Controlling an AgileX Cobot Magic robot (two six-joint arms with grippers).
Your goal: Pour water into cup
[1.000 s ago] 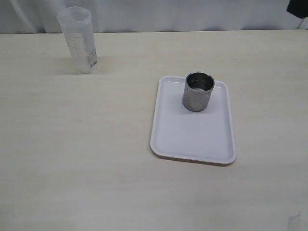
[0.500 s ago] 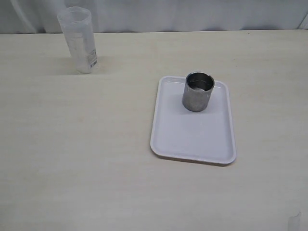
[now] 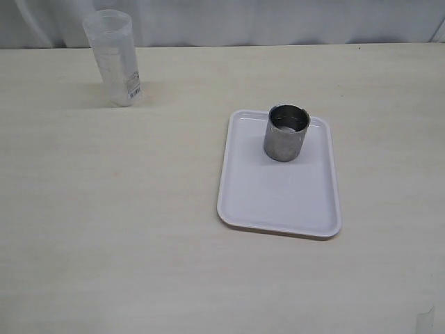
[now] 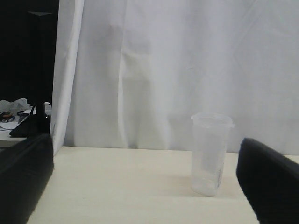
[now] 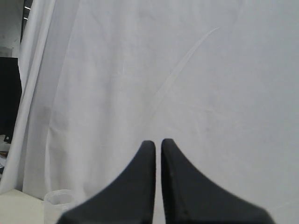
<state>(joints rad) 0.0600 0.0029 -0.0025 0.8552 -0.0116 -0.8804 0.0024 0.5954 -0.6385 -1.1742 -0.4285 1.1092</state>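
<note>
The steel cup (image 3: 286,132) stands upright at the far end of a white tray (image 3: 278,205). A tall clear tumbler (image 3: 111,59) with a small label stands at the far left of the table. It also shows in the left wrist view (image 4: 210,159), ahead and between the spread fingers. The water is too faint to make out in any view. My left gripper (image 4: 149,186) is open and empty, well short of the tumbler. My right gripper (image 5: 158,143) is shut and empty, raised and facing the curtain. Neither gripper shows in the exterior view.
A white curtain (image 3: 278,21) runs along the table's far edge. The tumbler's rim (image 5: 58,197) shows low in the right wrist view. A dark area with clutter (image 4: 18,116) lies beyond the curtain's end in the left wrist view.
A dark part of the right arm at the top right corner of the exterior view has left the frame. The cup, tray and tumbler have not moved.
</note>
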